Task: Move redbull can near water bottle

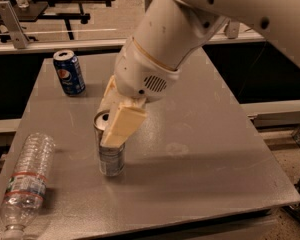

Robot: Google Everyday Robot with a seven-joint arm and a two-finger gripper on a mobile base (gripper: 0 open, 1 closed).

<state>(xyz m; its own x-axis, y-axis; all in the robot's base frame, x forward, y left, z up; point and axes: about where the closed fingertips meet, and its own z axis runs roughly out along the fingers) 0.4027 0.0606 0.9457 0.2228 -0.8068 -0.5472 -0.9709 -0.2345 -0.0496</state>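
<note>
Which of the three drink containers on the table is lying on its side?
The water bottle, at the front-left corner of the table, lies flat. The Pepsi can and the redbull can, held in the gripper, stand upright.

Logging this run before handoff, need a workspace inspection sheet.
Surface: grey table, flat, faint smudge near the middle.
Job's things: slim silver can upright, left of centre in the picture; water bottle lying on its side at the front-left edge, apart from the can.
Clutter: blue Pepsi can upright, back-left.
Grippers: gripper clamped on the slim silver can's upper half.
Cables: some dark ones off the table, at the right edge of the picture.
Surroundings: metal rails behind the table.
</note>
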